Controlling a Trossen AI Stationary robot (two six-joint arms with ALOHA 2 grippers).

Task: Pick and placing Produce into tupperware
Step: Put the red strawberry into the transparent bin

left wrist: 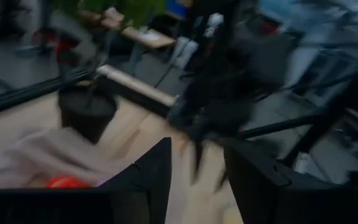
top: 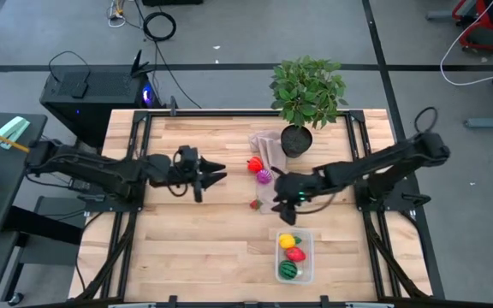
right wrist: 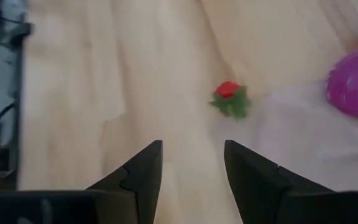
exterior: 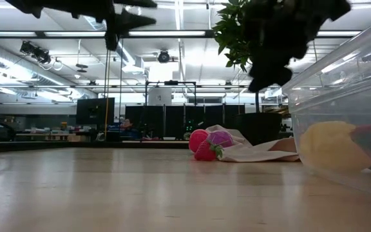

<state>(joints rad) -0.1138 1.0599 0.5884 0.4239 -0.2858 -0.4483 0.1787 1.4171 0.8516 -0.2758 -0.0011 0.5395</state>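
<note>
- Three pieces lie in the tupperware (top: 295, 257).
- Three more wait near the cloth (top: 268, 147): strawberry (top: 254, 204), purple ball (top: 264, 177), red fruit (top: 253, 165).
- Right gripper (top: 279, 190) is empty, fingers apart, beside the strawberry.
- Left gripper (top: 215, 175) waits, fingers apart.

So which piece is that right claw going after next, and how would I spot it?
Start at the potted plant, then the beige cloth before it. Just off the cloth, by the right gripper, lies a small strawberry: red with green leaves, alone on bare wood.

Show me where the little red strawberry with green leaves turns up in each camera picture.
High view: the strawberry lies mid-table, beside the beige cloth.
Low view: centre, touching the cloth.
Left wrist view: cannot tell.
Right wrist view: ahead of the open right tool, beside the cloth.
Shared landmark: the cloth.
</note>
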